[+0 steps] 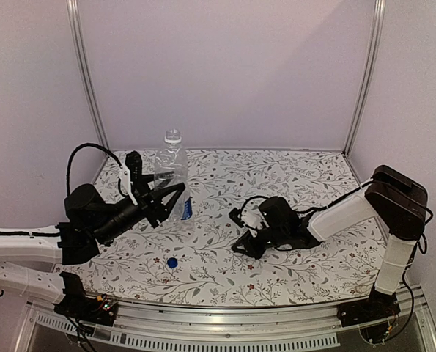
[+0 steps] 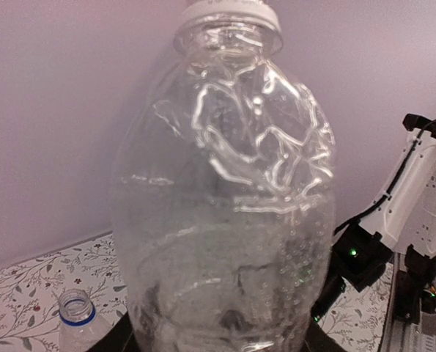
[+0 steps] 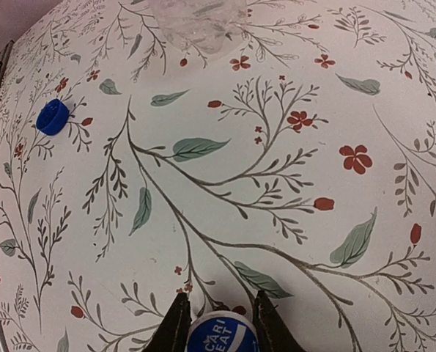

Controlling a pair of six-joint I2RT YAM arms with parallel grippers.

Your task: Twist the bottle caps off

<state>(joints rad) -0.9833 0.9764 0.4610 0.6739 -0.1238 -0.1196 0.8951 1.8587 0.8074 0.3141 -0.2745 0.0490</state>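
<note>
Two bottles are counted: plain bottle [image 2: 225, 183] is clamped upright by left gripper [image 1: 160, 192], labelled bottle [image 1: 186, 209] is set just beside it. Two caps: white-blue cap [image 3: 221, 336] is pinched by closed right gripper [image 3: 220, 308], blue cap [image 3: 53, 117] is seen loose on table [image 1: 313, 176].

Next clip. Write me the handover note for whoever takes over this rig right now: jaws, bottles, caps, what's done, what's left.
Left gripper: jaws closed on the plain bottle, held upright. From above, its neck looks open.
Right gripper: low over the table, jaws shut on the white and blue cap.
Blue cap: lying loose on the table near the front edge.
Labelled bottle: standing beside the held one, neck open.
Done: both caps appear to be off.
Left: probably just set the held cap down and release the bottle.
</note>
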